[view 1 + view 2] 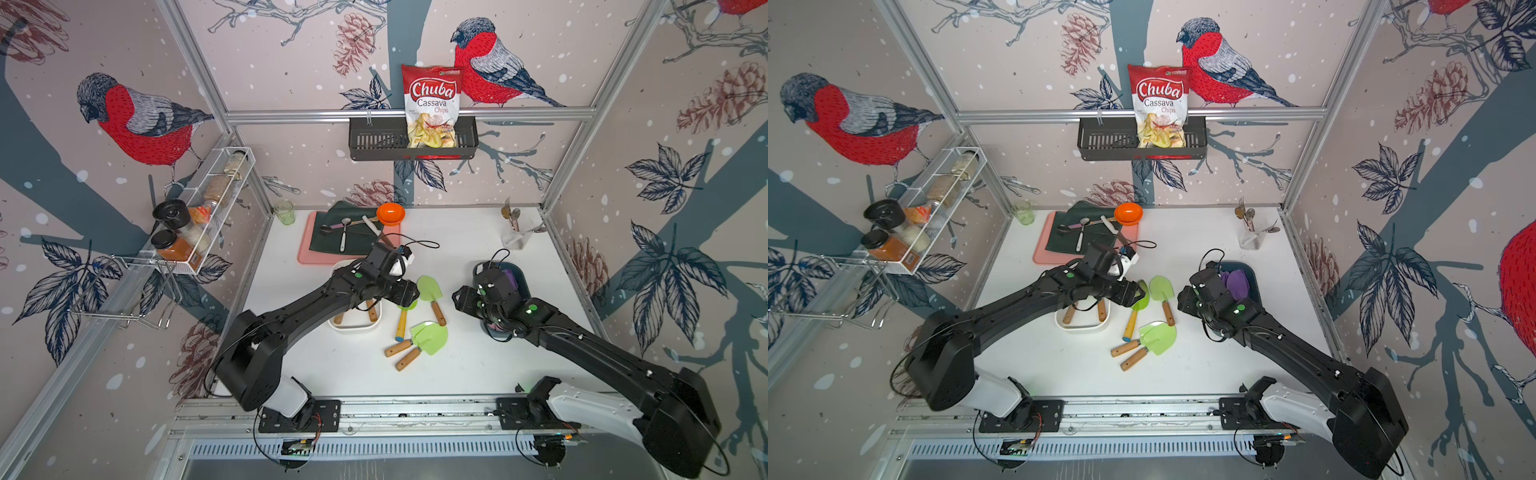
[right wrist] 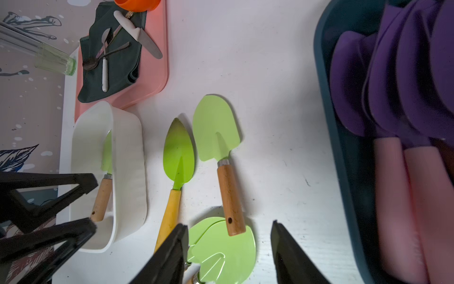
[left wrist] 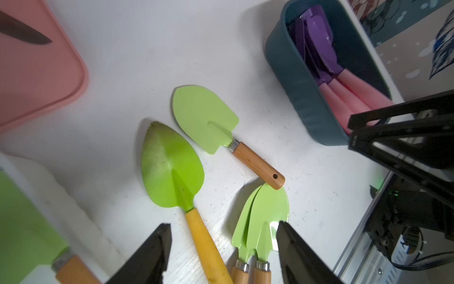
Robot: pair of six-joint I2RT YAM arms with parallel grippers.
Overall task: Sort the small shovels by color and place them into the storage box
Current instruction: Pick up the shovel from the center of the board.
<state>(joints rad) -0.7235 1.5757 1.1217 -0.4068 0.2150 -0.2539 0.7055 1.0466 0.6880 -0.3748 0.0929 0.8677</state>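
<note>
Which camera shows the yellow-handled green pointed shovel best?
Left wrist view: the pointed green shovel with yellow handle is close, blade whole. Right wrist view shows it smaller; in both top views the left arm covers most of its blade.

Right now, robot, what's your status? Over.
Left fingers open above yellow-handled shovel. Right fingers open, empty. Purple shovels in blue box; four green shovels loose on table. Nothing in the way.

A robotics test cell dressed up as a kitchen corner. Given away by bare silver aluminium frame posts (image 1: 195, 70) over bullfinch-and-pinecone printed wall panels (image 1: 137, 120), two black jointed robot arms (image 1: 299, 307) bolted to a metal base rail (image 1: 415, 409), a white wire spice rack (image 1: 241, 149) holding jars (image 1: 216, 189), and a pink plastic cutting board (image 1: 304, 245) carrying cutlery (image 1: 343, 239).
</note>
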